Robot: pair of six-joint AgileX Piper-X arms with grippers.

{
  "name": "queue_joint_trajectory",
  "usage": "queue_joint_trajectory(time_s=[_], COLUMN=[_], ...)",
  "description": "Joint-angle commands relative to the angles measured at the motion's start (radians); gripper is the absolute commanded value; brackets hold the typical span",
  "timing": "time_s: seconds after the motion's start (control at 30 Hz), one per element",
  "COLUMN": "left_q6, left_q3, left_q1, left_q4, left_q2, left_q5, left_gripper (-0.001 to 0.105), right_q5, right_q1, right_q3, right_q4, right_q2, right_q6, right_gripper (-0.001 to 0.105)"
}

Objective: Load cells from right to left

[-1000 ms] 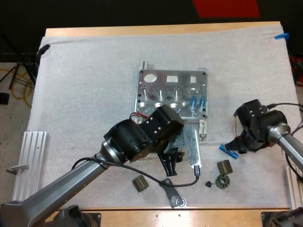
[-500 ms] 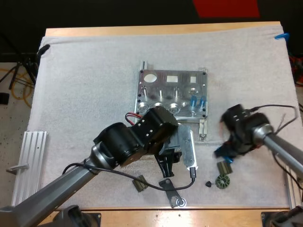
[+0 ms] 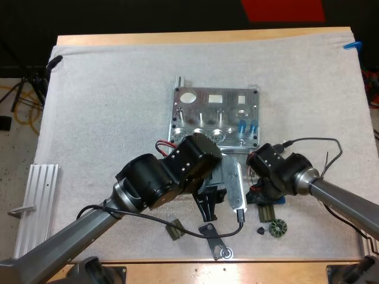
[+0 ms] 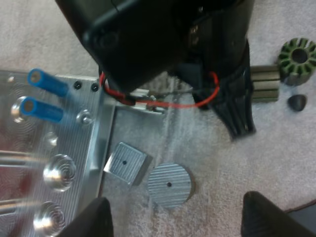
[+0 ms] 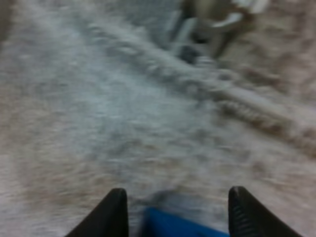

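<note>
A white mat (image 3: 118, 89) covers the wooden table (image 3: 177, 38).

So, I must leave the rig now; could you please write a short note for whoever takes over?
Left gripper: open, empty, over the mat beside the metal fixture.
Right gripper: shut on a blue cell, by the fixture's near right corner.
Done: two blue cells stand at the fixture's right end.
Left: seat the held cell to their left; the round slots there look empty.
</note>
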Motion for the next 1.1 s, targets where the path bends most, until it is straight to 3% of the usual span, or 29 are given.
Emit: queue_joint_trajectory(time_s=[0.0,0.27,0.43,0.57,0.8,1.07], left_q6=[-0.005,-0.005,-0.002,-0.002,-0.002,-0.002], left_q3=[-0.002,-0.002,-0.002,-0.002,-0.002,-0.002], left_q1=[0.002,0.002,0.002,0.002,0.002,0.002], left_q4=[0.0,0.0,0.0,-0.002,-0.028,-0.031], left_q2=[-0.008,-0.008,-0.008,-0.008,-0.008,-0.008], left_q5=[-0.015,-0.015,-0.015,-0.015,-0.015,-0.015], left_gripper=[0.056,0.056,0.056,0.056,0.056,0.056], right_q5=[0.025,0.054,0.19,0.193,0.166,0.16], right_q1=[-0.008,-0.056,-0.116,-0.191,-0.218,-0.218], right_q3=[-0.022,-0.116,-0.121,-0.104,-0.015,0.074], right_q4=[0.023,0.121,0.256,0.338,0.302,0.14], right_q2=[-0.015,-0.114,-0.164,-0.165,-0.165,-0.165], right_q6=[-0.014,-0.087,-0.172,-0.186,-0.178,-0.114], right_gripper=[0.045,0.045,0.045,0.045,0.045,0.045])
